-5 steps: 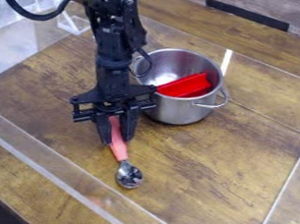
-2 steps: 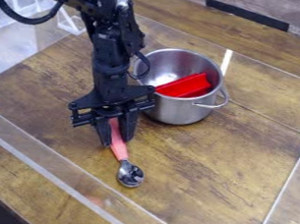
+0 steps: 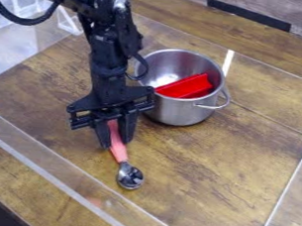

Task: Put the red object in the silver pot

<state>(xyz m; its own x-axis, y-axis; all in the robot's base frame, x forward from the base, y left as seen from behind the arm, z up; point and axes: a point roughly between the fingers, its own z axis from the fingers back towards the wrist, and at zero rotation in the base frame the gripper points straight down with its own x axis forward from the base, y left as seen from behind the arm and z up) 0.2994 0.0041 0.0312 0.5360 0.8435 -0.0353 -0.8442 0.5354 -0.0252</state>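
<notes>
On the left part of the bench (image 3: 221, 176), the tool (image 3: 112, 137) points down at the upper end of a utensil (image 3: 117, 154) with a pinkish-red handle and a shiny metal head; whether its fingers grip it, I cannot tell. The utensil slants, head toward the near edge. Right of the tool, toward the far edge, stands the silver pot (image 3: 181, 110), round, shiny, upright, its mouth facing up, a red block (image 3: 185, 86) inside.

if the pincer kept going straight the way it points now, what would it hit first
Most likely the pink handle of the spoon, right at the tips of the pincer, then the wooden table beneath; one view leaves the exact depth unclear.
</notes>
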